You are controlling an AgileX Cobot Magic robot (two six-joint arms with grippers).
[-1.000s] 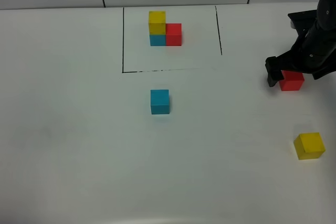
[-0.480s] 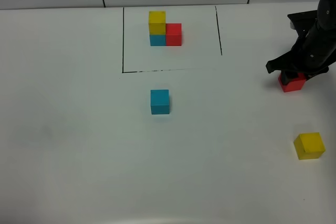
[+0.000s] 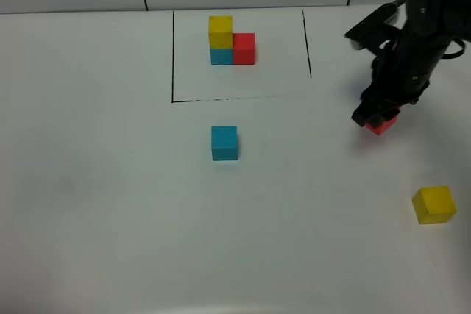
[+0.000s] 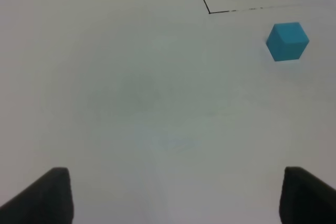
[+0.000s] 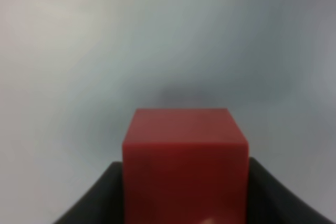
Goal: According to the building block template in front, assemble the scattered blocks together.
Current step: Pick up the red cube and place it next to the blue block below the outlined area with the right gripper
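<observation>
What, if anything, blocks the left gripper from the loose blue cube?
Probably nothing, so yes: the left gripper is open and empty, and nothing stands between it and the blue cube.

right arm (image 3: pixel 419 31) — matte black throughout, built of rounded, bulky housings that narrow toward the right gripper (image 3: pixel 374 117), also black. its fingers (image 5: pixel 100 203) show as smooth dark wedges with sloped edges. left gripper (image 4: pixel 176 195) — fingers (image 4: pixel 47 198) black, blunt, block-shaped tips with softly rounded corners.

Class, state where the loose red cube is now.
Exterior high view, right side: the loose red cube is gripped in the right gripper, right of the black-lined frame, behind the loose yellow cube.
</observation>
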